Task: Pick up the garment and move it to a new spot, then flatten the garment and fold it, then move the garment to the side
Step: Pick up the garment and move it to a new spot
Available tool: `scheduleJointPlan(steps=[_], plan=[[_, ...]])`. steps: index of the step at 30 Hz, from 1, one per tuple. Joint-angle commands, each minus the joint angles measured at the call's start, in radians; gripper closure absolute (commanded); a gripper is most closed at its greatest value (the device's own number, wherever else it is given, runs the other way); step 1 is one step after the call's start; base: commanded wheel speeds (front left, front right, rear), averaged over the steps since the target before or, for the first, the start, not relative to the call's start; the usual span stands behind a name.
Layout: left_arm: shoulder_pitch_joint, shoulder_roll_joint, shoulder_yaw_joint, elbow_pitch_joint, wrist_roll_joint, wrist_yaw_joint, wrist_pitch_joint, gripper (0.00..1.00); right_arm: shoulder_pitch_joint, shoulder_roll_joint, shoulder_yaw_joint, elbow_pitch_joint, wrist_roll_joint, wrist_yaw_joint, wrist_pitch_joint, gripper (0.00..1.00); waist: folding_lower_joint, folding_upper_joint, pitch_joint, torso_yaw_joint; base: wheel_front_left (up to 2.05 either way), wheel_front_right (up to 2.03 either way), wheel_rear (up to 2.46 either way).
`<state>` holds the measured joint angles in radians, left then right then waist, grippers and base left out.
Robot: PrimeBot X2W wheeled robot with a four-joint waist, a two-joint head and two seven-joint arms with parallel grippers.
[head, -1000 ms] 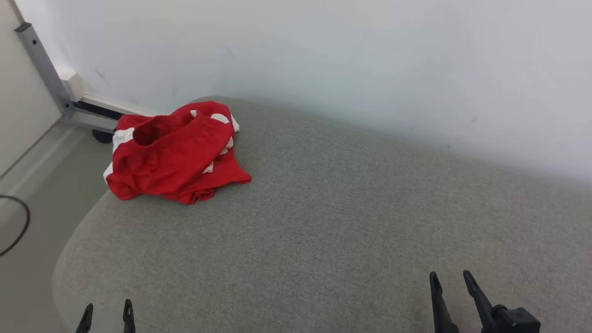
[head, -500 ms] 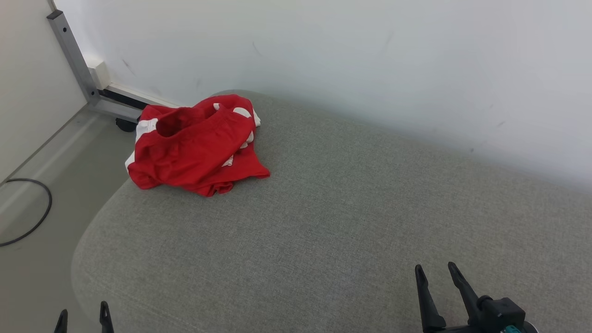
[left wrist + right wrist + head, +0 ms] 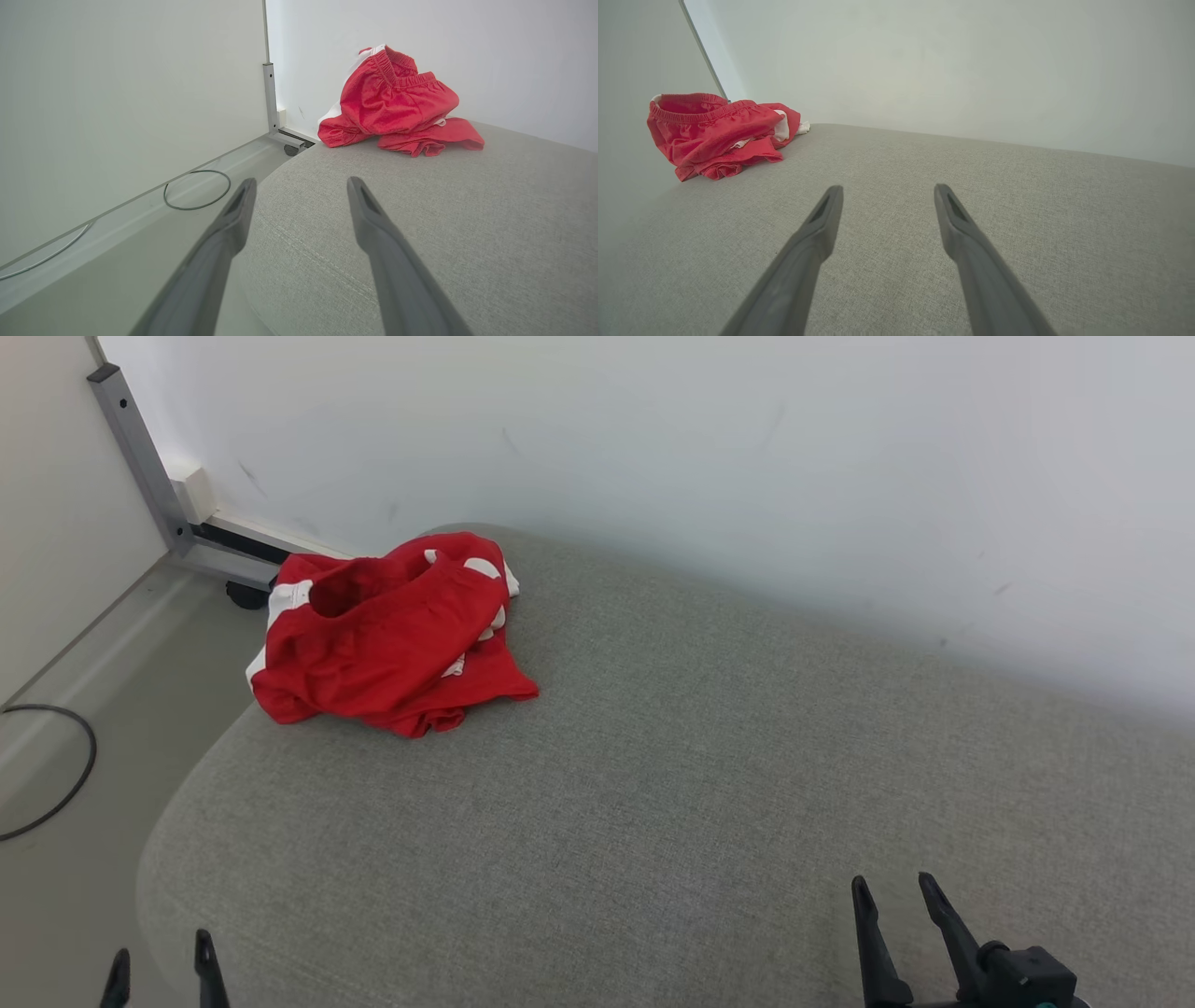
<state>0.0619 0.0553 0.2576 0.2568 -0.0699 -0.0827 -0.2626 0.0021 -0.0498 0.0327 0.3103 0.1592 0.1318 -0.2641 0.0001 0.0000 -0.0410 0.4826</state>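
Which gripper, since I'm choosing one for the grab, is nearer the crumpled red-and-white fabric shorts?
Left. The left gripper hangs at the grey fabric cushion's near left edge, in front of the red-and-white shorts; the right gripper is far off to their right.

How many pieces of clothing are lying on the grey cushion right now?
1: a crumpled red and white garment at the far left corner of the grey cushion, close to the wall. Anything tucked inside its folds would be hidden.
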Motion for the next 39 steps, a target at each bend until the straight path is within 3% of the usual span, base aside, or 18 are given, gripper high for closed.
scheduleJointPlan(steps=[1, 6, 18, 23, 30, 39], plan=[[-0.03, -0.001, 0.007, 0.006, -0.018, -0.005, -0.003, 0.0, 0.011, -0.001, -0.004, -0.005, 0.001, -0.002, -0.001, 0.0, -0.0001, 0.0, -0.003, -0.003, 0.0, 0.0, 0.0], [-0.092, 0.028, 0.021, 0.036, -0.033, -0.028, -0.003, 0.0, 0.003, -0.001, 0.01, -0.027, -0.003, -0.002, -0.001, 0.0, -0.0001, 0.0, 0.022, -0.071, 0.0, 0.0, 0.0], [-0.37, 0.121, 0.115, 0.087, -0.148, -0.046, -0.003, 0.0, -0.119, -0.001, 0.003, -0.057, -0.013, -0.002, -0.001, 0.0, -0.0001, 0.0, 0.227, -0.317, 0.0, 0.0, 0.0], [-0.495, 0.234, 0.111, 0.171, -0.176, -0.047, -0.003, 0.0, -0.174, -0.001, -0.014, -0.07, -0.001, -0.002, -0.001, 0.0, -0.0001, 0.0, 0.321, -0.413, 0.0, 0.0, 0.0], [-0.618, 0.37, 0.073, 0.284, -0.234, -0.048, 0.007, 0.0, -0.216, 0.0, -0.025, -0.086, 0.011, -0.002, -0.001, 0.0, -0.0001, 0.0, 0.397, -0.492, 0.0, 0.0, 0.0], [-0.705, 0.469, 0.037, 0.387, -0.281, -0.047, 0.088, 0.0, -0.239, 0.0, -0.028, -0.095, 0.028, -0.002, -0.001, 0.0, -0.0001, 0.0, 0.467, -0.545, 0.0, 0.0, 0.0]])
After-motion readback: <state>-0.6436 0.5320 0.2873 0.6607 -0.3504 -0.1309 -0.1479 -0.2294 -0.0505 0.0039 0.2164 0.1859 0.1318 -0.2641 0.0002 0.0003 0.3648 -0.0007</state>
